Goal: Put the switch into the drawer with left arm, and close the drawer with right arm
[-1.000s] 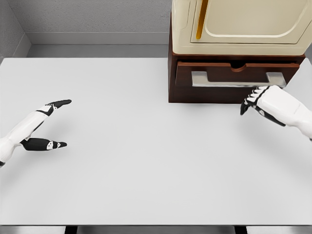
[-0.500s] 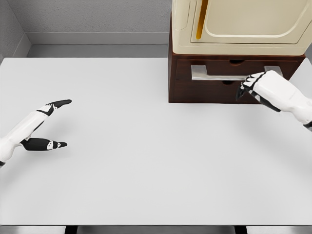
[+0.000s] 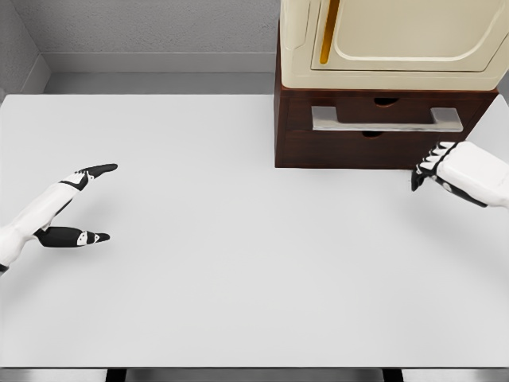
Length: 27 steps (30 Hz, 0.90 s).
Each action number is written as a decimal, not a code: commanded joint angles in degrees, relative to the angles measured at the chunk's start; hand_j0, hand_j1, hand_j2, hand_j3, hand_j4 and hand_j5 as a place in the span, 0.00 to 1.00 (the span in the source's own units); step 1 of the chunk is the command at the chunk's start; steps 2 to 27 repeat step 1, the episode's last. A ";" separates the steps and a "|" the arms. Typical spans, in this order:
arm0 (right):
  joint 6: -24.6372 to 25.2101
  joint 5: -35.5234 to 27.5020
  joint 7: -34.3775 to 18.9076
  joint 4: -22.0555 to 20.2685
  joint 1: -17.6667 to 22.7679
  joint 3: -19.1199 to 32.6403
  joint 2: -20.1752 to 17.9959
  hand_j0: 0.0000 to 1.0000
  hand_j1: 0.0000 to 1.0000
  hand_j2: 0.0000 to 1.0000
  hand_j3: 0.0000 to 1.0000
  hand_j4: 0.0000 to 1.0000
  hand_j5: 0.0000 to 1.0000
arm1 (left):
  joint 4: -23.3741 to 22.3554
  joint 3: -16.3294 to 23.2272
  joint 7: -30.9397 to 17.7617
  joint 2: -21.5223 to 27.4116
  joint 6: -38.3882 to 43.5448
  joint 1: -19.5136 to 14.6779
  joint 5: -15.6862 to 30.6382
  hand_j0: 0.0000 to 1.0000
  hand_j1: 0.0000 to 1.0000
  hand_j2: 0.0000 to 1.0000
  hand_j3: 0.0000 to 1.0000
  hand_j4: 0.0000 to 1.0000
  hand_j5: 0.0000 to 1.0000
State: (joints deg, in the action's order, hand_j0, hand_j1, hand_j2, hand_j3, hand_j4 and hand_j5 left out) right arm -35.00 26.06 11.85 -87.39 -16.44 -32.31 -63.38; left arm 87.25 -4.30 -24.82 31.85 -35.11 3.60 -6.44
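Dark brown wooden drawer cabinet (image 3: 374,147) at worktop's (image 3: 238,263) far right, cream boxy appliance (image 3: 390,44) on top; left hand (image 3: 67,208) over near-left worktop, right hand (image 3: 453,169) just before cabinet's right end.

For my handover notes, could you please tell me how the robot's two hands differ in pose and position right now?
The left hand lies at the table's left side with thumb and forefinger spread; the right hand is curled, just in front of the cabinet's shut drawer. The left is far from the cabinet, the right close. Both hold nothing.
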 commanded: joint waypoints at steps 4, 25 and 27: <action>0.00 -0.13 0.10 -0.76 0.00 0.23 -2.37 0.29 0.29 0.29 0.29 0.29 0.29 | 0.03 0.00 0.04 0.05 0.11 0.00 0.47 1.00 1.00 1.00 1.00 1.00 1.00; 0.00 -0.13 0.10 -0.76 0.00 0.23 -2.37 0.29 0.29 0.29 0.29 0.29 0.29 | 0.03 0.00 0.04 0.05 0.11 0.00 0.47 1.00 1.00 1.00 1.00 1.00 1.00; 0.00 -0.13 0.10 -0.76 0.00 0.23 -2.37 0.29 0.29 0.29 0.29 0.29 0.29 | 0.03 0.00 0.04 0.05 0.11 0.00 0.47 1.00 1.00 1.00 1.00 1.00 1.00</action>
